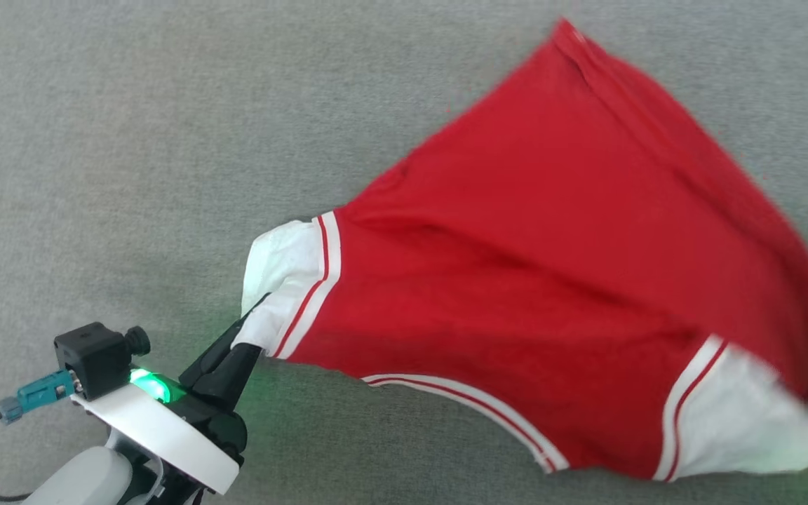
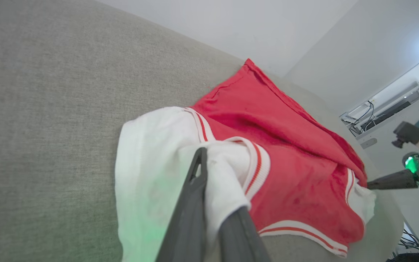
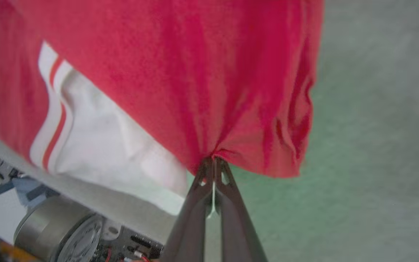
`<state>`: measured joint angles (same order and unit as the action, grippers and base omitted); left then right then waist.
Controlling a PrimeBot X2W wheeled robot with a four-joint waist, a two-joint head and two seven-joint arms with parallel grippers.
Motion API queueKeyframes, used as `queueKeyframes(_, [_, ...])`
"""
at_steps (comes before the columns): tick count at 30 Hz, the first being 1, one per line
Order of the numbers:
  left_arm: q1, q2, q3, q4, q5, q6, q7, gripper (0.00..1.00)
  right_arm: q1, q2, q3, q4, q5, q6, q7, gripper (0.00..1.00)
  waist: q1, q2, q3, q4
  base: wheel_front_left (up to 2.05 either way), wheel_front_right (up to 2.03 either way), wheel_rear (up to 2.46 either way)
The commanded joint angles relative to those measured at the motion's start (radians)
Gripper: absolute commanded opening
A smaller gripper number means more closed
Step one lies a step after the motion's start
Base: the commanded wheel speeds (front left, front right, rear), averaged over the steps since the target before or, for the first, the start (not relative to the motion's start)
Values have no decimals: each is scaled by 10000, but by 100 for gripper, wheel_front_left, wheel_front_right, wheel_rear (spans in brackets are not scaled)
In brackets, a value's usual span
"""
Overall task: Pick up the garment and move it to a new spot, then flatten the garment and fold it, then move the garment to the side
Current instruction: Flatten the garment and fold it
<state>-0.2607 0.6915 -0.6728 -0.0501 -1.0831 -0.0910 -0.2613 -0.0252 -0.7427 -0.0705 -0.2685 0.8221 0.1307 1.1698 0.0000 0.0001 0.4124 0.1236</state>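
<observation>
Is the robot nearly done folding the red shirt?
Not nearly. Done: the left gripper pinches a white sleeve end of the bright red knit T-shirt, the right gripper its red cloth. In hand: moving it across the grey fabric surface. Left: flattening, folding, moving aside.

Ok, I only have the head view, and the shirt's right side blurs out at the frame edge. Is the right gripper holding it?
Observer: Yes. In the right wrist view the right gripper is shut on a bunched fold of the garment, in the red cloth next to the white sleeve end.
Operator: And the left gripper's hold?
Observer: The left wrist view shows the left gripper with the other white sleeve pinched between its fingers and draped over one.
</observation>
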Motion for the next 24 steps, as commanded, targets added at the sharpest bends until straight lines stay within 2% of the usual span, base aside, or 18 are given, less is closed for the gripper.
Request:
queueKeyframes(1, [71,12,76,-10,-38,34,-53,0,328,193,6,-201,-64,0,88,0,0,-1,-46,-70,0,0,0])
queueKeyframes(7, [211,-100,243,176,-19,15,-53,0,2491,1363,765,-1605,-522,0,376,0,0,-1,-69,-218,0,0,0])
queueKeyframes(12, [164,-125,217,283,11,-70,-53,0,2576,2074,1265,-1714,-980,0,-196,0,0,-1,-42,-335,0,0,0])
queueKeyframes(13, [166,-110,233,301,-10,-75,-53,0,2492,2146,1239,-1682,-1085,0,-381,24,0,-1,-33,-363,0,0,0])
queueKeyframes(14, [169,-88,261,321,-25,-75,-53,0,2403,2160,1183,-1675,-1179,0,-532,77,0,-1,-24,-392,0,0,0])
queueKeyframes(15, [176,-78,282,331,-34,-85,-51,0,2345,2163,1121,-1704,-1234,-1,-655,100,0,-1,-23,-413,0,0,0])
queueKeyframes(19, [245,-130,363,352,-58,-119,-53,0,2322,2226,532,-2128,-1104,-1,-969,100,0,-1,-38,-447,0,0,0])
queueKeyframes(24, [277,-335,290,347,90,-172,-50,0,2212,2265,-800,-3118,-493,0,-801,100,0,-1,-22,-297,0,0,0])
